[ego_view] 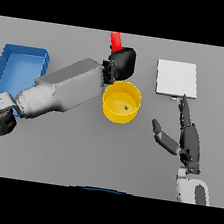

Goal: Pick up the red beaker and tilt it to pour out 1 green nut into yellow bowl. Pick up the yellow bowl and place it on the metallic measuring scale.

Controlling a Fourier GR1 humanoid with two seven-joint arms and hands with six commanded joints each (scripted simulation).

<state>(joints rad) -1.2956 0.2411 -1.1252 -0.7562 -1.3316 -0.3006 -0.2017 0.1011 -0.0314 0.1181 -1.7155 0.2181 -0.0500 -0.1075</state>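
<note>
Red beaker (115,41) sits wrapped in your left hand (122,63), whose dark fingers are curled round it just beyond the far rim of the yellow bowl (118,111); only the beaker's upper end shows above the hand, and its mouth is hidden, so you cannot tell how far it is tipped. One small green nut (126,107) already lies on the bowl's floor, which suggests the pour is done and the count is met. Bring the beaker back upright before anything else slips out, and carry it clear of the bowl toward the far side or the left, where the blue tray (15,65) stands well apart.

Your right hand (187,137) hovers to the bowl's right with straight, relaxed fingers and thumb spread, holding nothing. The metallic measuring scale (176,78) lies just beyond its fingertips, near the bowl's far right. For the bowl lift, approach from the right, take the wall with the thumb on one side and the fingers on the other, and keep the bowl level so the nut stays inside. Watch the left forearm, which crosses close beside the bowl's left rim; move it away first.
</note>
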